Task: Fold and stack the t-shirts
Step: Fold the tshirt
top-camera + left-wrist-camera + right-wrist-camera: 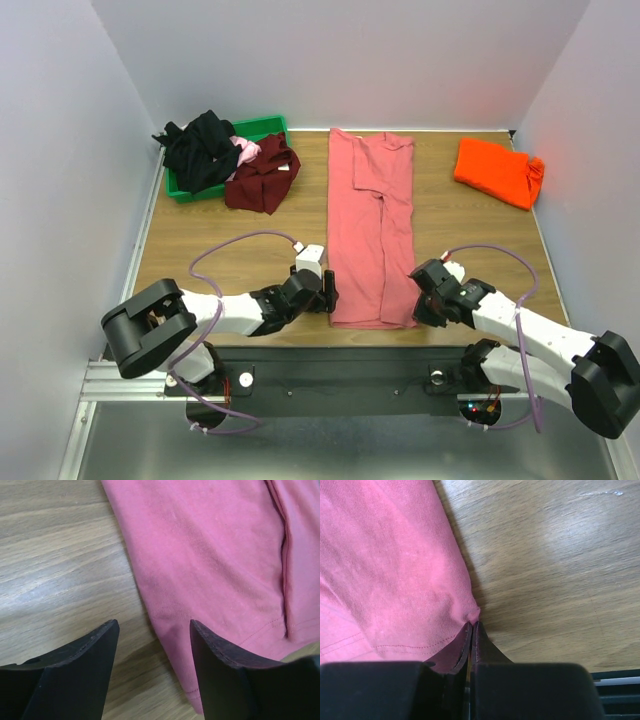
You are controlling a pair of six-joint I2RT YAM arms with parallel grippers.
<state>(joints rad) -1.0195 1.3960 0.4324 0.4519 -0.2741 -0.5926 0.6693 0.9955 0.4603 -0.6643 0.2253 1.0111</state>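
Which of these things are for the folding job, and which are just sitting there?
For the job:
salmon-pink t-shirt, laid out long in the middle
orange t-shirt, far right
maroon t-shirt, black t-shirt and light pink t-shirt, heaped at the bin

Just lying about:
green bin
wooden table

Heaped t-shirts [205, 150] hide most of your green bin [260, 127]. One salmon-pink t-shirt [385, 570] corner vanishes inside your right gripper [471, 626].
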